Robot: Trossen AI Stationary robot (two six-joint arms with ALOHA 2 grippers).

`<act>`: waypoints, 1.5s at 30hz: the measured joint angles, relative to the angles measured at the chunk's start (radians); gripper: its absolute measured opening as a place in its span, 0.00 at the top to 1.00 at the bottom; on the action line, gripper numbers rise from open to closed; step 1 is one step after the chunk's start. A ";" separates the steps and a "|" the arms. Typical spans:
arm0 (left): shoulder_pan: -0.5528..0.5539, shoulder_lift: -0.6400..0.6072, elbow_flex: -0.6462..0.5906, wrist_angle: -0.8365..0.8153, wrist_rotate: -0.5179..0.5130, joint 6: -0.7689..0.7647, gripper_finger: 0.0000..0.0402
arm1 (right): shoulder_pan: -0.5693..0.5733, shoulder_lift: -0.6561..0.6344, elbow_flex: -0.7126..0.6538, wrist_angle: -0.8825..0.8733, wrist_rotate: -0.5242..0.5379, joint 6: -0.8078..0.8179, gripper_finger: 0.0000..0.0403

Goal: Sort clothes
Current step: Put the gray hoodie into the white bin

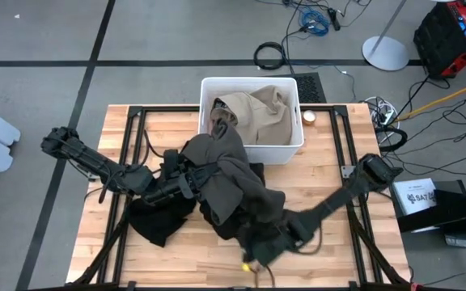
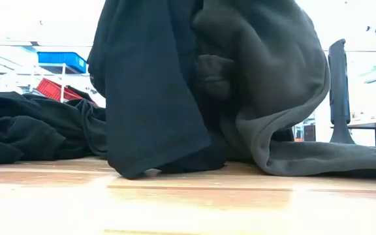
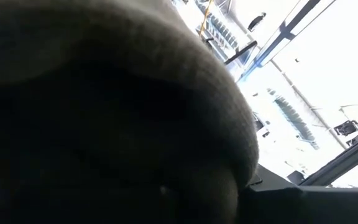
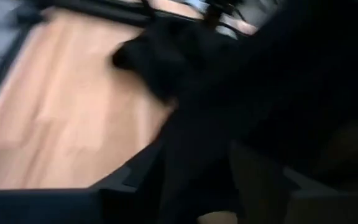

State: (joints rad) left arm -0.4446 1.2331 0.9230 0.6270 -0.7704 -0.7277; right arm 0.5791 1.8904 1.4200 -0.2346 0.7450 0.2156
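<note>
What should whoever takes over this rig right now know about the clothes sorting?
Left pincer: buried in the large dark olive-green fabric garment, which drapes over it towards the white rectangular plastic bin; grip not visible.
Right pincer: near the table's front edge beside the pile; fingers unclear.
Done: khaki-tan fabric garment lies in the bin.
Left: olive garment and black fabric garments remain on the wooden table.

Olive garment (image 1: 233, 166) matt fleecy cloth; table (image 1: 330, 242) smooth glossy wood; bin (image 1: 290, 149) white plastic.
</note>
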 joint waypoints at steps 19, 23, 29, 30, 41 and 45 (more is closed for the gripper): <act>0.000 0.000 0.000 -0.011 0.004 0.001 0.86 | -0.178 0.059 0.000 0.241 -0.156 0.101 0.70; 0.000 0.001 0.000 -0.012 0.004 0.001 0.86 | -0.179 0.075 0.000 0.216 -0.247 0.047 0.96; 0.000 0.001 0.000 -0.010 0.010 0.001 0.86 | -0.100 0.060 0.000 0.029 -0.455 0.152 1.00; 0.000 0.001 0.000 -0.010 0.010 0.001 0.86 | -0.076 0.058 0.000 -0.027 -0.494 0.177 1.00; 0.000 0.002 -0.001 -0.008 -0.013 0.011 0.86 | 0.181 0.055 0.001 -0.667 -0.540 0.683 1.00; 0.002 0.000 0.000 0.010 -0.050 0.012 0.86 | 0.277 0.058 -0.002 -0.858 -0.644 0.892 1.00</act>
State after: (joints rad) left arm -0.4421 1.2327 0.9234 0.6366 -0.8200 -0.7158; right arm 0.8563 1.9484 1.4181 -1.0931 0.1010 1.1077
